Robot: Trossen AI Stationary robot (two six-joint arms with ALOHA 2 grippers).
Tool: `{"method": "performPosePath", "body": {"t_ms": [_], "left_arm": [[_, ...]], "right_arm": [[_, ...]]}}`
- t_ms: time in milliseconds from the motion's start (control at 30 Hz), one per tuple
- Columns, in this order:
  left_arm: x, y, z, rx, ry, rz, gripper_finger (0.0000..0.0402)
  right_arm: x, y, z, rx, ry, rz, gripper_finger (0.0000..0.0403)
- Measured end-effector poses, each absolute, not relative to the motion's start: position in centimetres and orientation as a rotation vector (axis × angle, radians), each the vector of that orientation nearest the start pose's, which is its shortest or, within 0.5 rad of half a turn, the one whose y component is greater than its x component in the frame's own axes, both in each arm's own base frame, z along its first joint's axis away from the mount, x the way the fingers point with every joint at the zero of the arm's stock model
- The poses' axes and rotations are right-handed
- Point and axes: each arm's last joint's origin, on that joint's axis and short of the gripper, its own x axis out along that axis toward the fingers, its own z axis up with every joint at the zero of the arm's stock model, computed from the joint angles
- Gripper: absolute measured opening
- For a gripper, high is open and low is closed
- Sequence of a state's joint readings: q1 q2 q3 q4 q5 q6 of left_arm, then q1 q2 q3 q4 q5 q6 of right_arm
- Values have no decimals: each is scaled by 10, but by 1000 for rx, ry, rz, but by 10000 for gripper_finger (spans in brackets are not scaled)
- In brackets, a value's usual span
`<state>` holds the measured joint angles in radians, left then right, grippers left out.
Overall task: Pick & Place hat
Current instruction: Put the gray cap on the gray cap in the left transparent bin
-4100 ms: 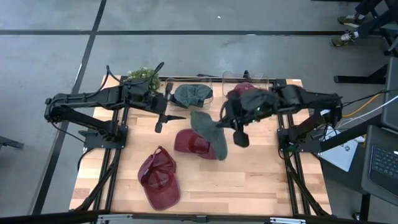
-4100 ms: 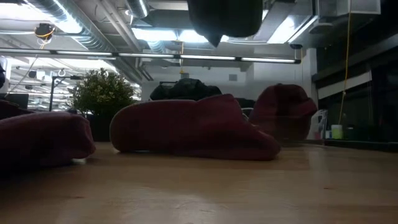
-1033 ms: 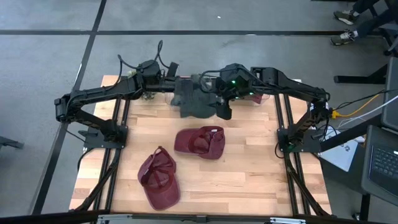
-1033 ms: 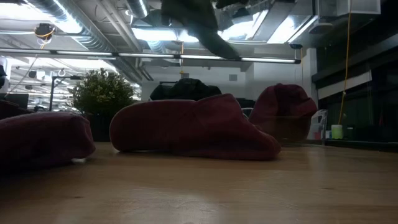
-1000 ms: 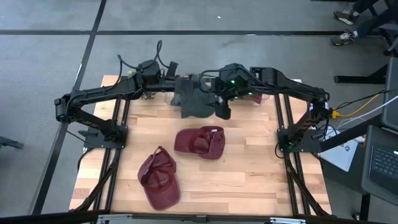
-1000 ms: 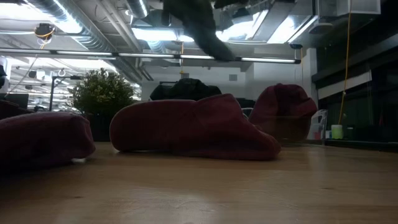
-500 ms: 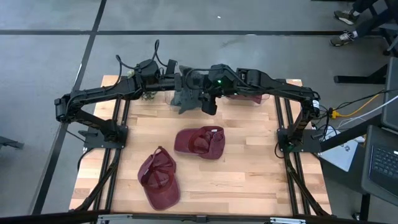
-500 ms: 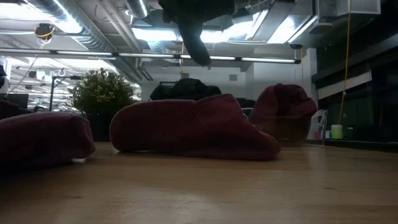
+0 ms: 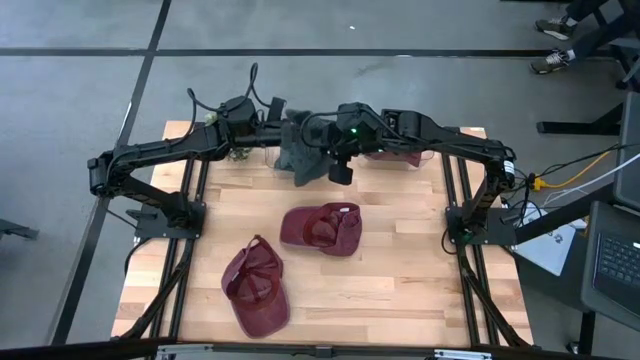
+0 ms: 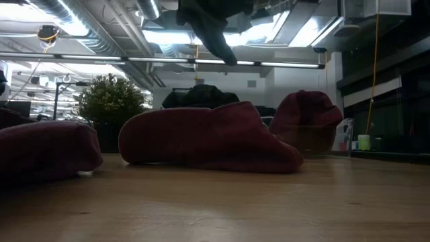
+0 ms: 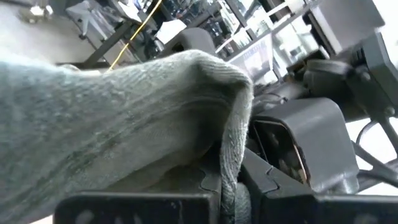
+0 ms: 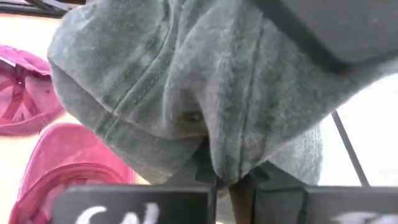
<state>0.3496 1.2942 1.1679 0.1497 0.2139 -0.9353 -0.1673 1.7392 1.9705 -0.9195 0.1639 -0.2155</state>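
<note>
I hold the grey hat (image 9: 298, 150) above the surface (image 9: 400, 290), both jaws clamped on its fabric. Keep the left gripper (image 9: 281, 131) and right gripper (image 9: 325, 142) moving together; uneven travel could tear the grip.

Light wooden table (image 9: 400, 290); two maroon caps (image 9: 322, 228) (image 9: 256, 287) flat on it; small potted plant (image 10: 111, 101) at the back
</note>
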Motion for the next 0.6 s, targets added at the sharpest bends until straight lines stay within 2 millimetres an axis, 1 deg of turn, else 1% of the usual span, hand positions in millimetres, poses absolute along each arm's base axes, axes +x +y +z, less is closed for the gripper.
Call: {"method": "performPosePath", "body": {"t_ms": [67,133,267,400,600], "left_arm": [[279,95,388,-876,-72,109,16],[279,95,387,-817,-60,102,19],[279,93,388,-695,-42,74,41],[278,92,388,-609,-14,30,80],[277,89,387,-450,19,-48,147]], "right_arm": [[355,-65,416,-200,746,-229,25],[351,-63,415,-193,772,-204,18],[343,-60,415,-170,820,-147,13],[332,-57,418,-152,851,-107,15],[308,-55,426,-91,900,-19,13]]}}
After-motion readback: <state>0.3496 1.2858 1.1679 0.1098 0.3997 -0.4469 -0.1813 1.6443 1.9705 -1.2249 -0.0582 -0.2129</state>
